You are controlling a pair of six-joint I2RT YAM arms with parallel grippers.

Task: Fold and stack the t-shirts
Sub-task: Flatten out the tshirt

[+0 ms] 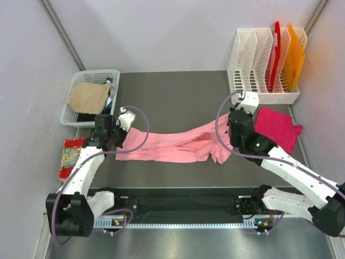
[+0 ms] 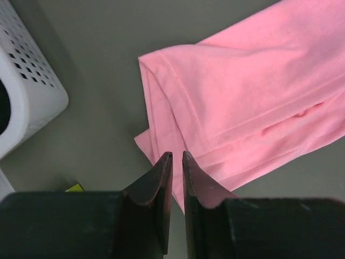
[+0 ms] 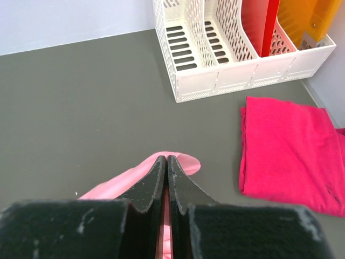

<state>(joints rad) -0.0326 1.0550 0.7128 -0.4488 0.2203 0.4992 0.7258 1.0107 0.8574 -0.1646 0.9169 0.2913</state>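
The salmon-pink t-shirt (image 1: 178, 144) lies bunched in a long strip across the middle of the table. My right gripper (image 1: 229, 125) is shut on its right end and holds that end well above the table; pink cloth (image 3: 186, 162) shows between and past the fingertips. My left gripper (image 1: 118, 141) is over the shirt's left end (image 2: 242, 97). Its jaws are nearly together with a thin gap, and table shows through, so it holds nothing. The magenta t-shirt (image 1: 277, 130) lies folded at the right and also shows in the right wrist view (image 3: 291, 151).
A white basket (image 1: 97, 72) (image 2: 32, 91) holding beige cloth stands at the back left, close to my left gripper. A white file rack (image 1: 264, 59) with red and orange folders stands at the back right (image 3: 226, 59). A small red-edged patterned piece (image 1: 70, 156) lies at the left edge.
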